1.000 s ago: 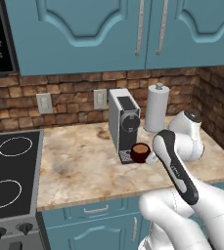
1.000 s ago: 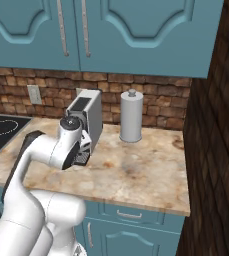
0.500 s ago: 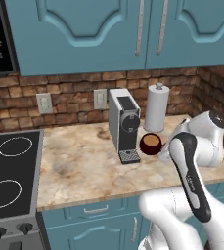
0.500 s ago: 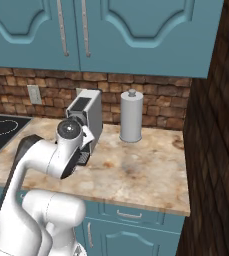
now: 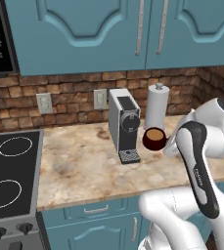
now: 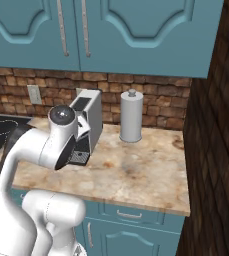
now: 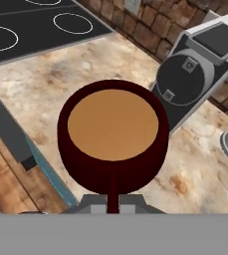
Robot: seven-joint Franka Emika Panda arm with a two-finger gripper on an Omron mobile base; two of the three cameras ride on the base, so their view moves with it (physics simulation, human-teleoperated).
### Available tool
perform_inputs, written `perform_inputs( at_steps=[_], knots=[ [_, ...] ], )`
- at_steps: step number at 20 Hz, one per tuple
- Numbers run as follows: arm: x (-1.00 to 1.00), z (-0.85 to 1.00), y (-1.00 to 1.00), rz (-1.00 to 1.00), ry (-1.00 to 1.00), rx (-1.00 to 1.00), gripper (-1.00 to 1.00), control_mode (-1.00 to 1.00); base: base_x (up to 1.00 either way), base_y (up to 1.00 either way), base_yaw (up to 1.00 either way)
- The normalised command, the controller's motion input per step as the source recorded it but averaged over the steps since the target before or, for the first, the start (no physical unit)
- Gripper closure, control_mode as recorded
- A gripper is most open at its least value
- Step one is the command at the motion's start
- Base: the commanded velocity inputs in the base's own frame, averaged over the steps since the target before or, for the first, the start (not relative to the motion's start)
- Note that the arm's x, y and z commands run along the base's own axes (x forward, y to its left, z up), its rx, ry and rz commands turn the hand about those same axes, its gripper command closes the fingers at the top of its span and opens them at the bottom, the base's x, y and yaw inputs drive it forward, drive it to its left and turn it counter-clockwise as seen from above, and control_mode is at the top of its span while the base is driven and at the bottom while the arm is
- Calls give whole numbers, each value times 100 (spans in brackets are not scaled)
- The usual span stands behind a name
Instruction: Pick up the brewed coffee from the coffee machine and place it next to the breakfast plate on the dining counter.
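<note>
Holding mug of brewed coffee (image 5: 154, 138) upright in the air, off the tabletop (image 5: 84, 161), just right of the coffee machine (image 5: 123, 126). Hand (image 7: 113, 199) clamping the mug's handle, handle pointing back toward the wrist; rim level, brown liquid facing up. Sitting behind the mug: white paper-towel roll (image 5: 157, 106), against the brick backsplash (image 5: 74, 93). Lying far left: black cooktop (image 5: 8, 171). Blocking most of the coffee machine in the right base view: arm.

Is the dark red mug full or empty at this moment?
Full. In the hand view the mug holds brown liquid nearly up to its rim, and the left base view shows the same brown surface inside it.
</note>
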Motion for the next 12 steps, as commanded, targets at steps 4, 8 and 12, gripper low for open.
perform_inputs(
  at_steps=[4, 8, 12],
  knots=[
    [-35, 9, 11, 0, 0, -8, 100, -100, 0, 0, 0],
    [-12, 0, 20, 0, 0, -11, 100, -100, 0, 0, 0],
    [-13, 0, 8, 5, 0, -4, 100, -100, 0, 0, 0]
  ],
)
